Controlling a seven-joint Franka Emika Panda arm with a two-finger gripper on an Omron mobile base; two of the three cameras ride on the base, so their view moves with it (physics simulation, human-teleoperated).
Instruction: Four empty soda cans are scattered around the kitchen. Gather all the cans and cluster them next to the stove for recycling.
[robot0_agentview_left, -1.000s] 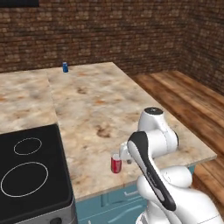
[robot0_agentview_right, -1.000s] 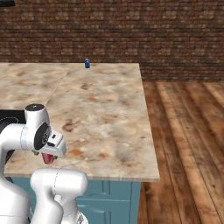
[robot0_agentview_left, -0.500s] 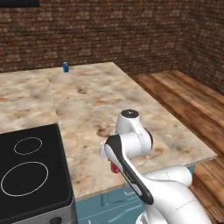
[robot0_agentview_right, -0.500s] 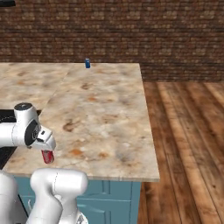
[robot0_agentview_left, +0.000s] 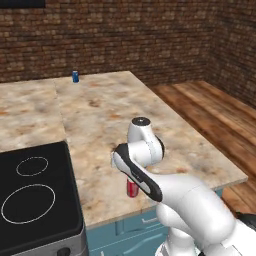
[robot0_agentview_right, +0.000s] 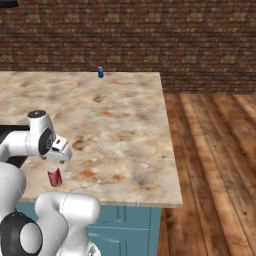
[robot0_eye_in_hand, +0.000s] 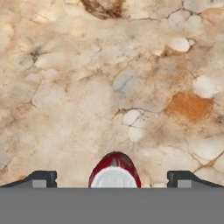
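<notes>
In the hand view the pincer (robot0_eye_in_hand: 113, 177) points straight down at the marbled counter (robot0_eye_in_hand: 109, 78), its two dark fingertips (robot0_eye_in_hand: 41, 178) spread as wide as they go at 8 and 4 o'clock of the frame. Between them, touching neither, stands a red soda can (robot0_eye_in_hand: 114, 171), upright with its silver top facing the camera, at 6 o'clock. The pincer holds nothing.

From the left base view the arm (robot0_agentview_left: 142, 167) folds up from the lower right, its elbow joint in front of the counter and the forearm reaching up and left over the counter. The red can (robot0_agentview_left: 132, 188) peeks out below the forearm, standing on the stone close to the front edge, at about 3 o'clock from the stove (robot0_agentview_left: 35, 197) and apart from it. The right base view shows the wrist (robot0_agentview_right: 55, 150) just above the same can (robot0_agentview_right: 54, 176).

A blue soda can (robot0_agentview_left: 75, 76) stands upright well apart, at 11 o'clock near the far edge of the counter, before the brick wall (robot0_agentview_left: 100, 35); the right base view has it (robot0_agentview_right: 100, 72) at the far edge too. Wooden flooring (robot0_agentview_right: 210, 160) lies at 3 o'clock.
</notes>
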